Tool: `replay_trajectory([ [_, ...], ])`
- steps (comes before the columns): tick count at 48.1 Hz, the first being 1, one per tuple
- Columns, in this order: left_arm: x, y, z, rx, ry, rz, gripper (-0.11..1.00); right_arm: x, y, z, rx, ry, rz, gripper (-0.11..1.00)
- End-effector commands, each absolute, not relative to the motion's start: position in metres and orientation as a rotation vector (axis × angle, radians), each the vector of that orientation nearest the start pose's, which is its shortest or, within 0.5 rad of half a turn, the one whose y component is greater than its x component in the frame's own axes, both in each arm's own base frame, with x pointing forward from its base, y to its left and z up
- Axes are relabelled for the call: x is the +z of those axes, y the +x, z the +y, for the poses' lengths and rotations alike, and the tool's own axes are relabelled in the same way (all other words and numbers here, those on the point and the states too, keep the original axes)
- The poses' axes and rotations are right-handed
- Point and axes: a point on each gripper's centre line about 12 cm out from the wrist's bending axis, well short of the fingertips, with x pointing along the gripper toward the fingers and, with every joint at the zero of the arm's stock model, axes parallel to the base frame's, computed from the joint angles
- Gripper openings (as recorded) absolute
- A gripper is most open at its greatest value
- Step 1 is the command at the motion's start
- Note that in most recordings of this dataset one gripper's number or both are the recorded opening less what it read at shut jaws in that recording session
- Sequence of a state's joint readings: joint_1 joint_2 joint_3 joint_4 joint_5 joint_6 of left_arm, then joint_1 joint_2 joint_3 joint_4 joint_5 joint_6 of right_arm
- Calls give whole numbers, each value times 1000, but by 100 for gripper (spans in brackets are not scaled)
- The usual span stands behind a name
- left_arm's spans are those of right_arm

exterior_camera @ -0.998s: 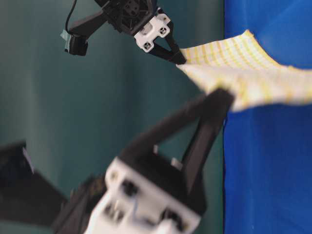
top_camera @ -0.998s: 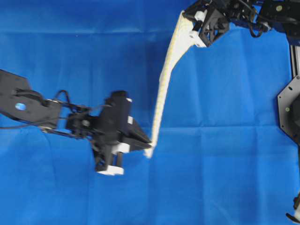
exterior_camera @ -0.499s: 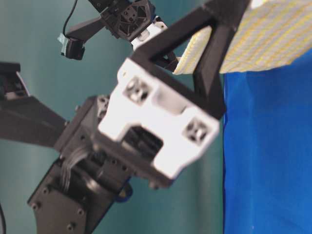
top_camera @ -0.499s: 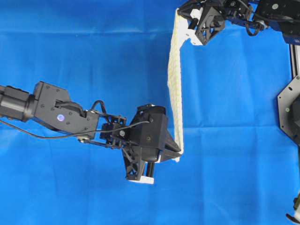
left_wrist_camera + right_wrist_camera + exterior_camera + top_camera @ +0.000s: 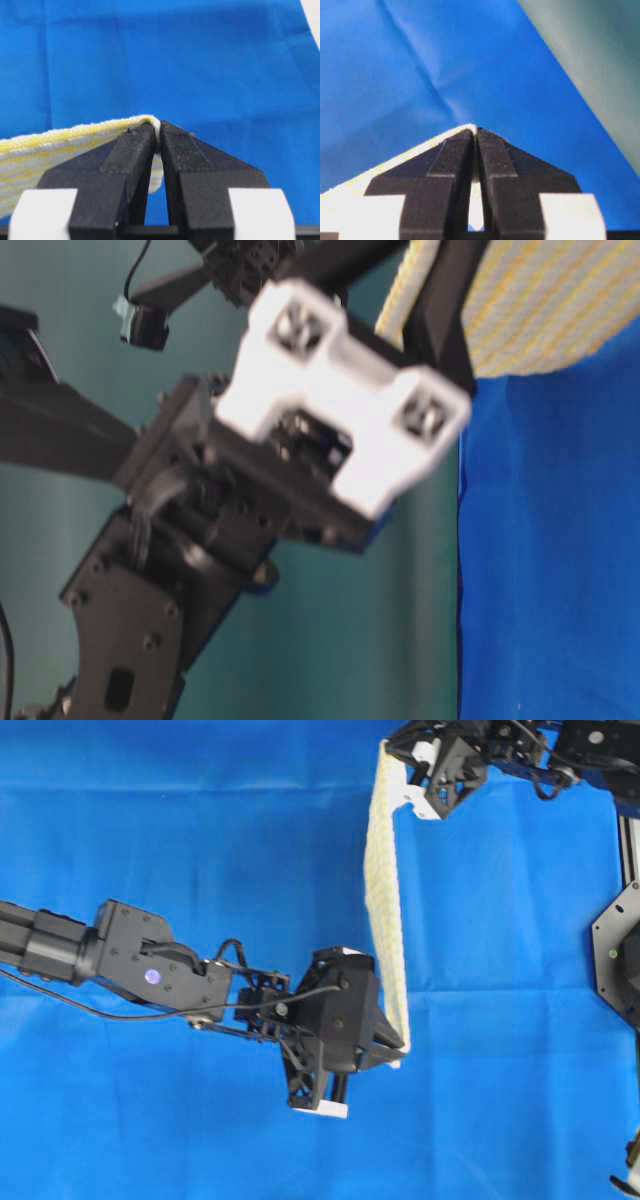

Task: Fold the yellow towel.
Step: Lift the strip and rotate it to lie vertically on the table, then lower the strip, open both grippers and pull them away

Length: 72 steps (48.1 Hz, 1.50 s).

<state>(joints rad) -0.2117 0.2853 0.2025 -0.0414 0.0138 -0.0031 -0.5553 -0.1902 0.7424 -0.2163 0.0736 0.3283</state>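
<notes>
You have the thin woven yellow-and-white checked towel [image 5: 383, 890] lifted clear of the desk, stretched as a narrow band from far right-of-centre down toward the middle of the overhead view. The left tool [image 5: 156, 134] is clamped on one corner, its jaws pressed together with the hem pinched at the tips. The right tool [image 5: 475, 134] is likewise closed on the far corner, a sliver of cloth showing at the tips.

By my reading, you are early in the fold: the towel is picked up and held taut by one edge, but no half has been laid over the other, and nothing rests flat on the large plain blue cloth [image 5: 180, 840] that covers the desk. Left to do: bring the held edge down and over, lay it, and release.

What you cannot judge well: seen edge-on from above, the towel's hanging part is hidden, so whether its lower edge touches the blue cloth is unclear. The table-level view is blurred and mostly filled by the left arm, with the towel cut off at the top.
</notes>
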Motion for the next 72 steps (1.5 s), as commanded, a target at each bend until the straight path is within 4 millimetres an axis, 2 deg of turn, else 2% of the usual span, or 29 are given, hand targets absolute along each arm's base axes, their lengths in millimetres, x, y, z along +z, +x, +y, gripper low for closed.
replay_trajectory([
  [1,225,506,-128,-240,31,436,4,222,288,-194,-617,267,528,2],
  [8,229,515,-130,-244,49,432,4,220,279,-190,-622,271,535,2],
  [15,226,519,-127,-236,49,425,4,218,280,-190,-624,274,553,2],
  [27,206,515,-121,-224,44,366,4,206,303,-191,-587,268,584,2],
  [39,184,484,-117,-223,34,343,4,185,344,-193,-537,265,629,2],
  [50,167,445,-120,-244,31,367,4,184,376,-190,-495,248,622,2],
  [61,152,420,-120,-254,35,424,4,177,395,-185,-468,240,631,2],
  [72,146,411,-115,-245,23,450,4,174,403,-181,-453,239,634,2],
])
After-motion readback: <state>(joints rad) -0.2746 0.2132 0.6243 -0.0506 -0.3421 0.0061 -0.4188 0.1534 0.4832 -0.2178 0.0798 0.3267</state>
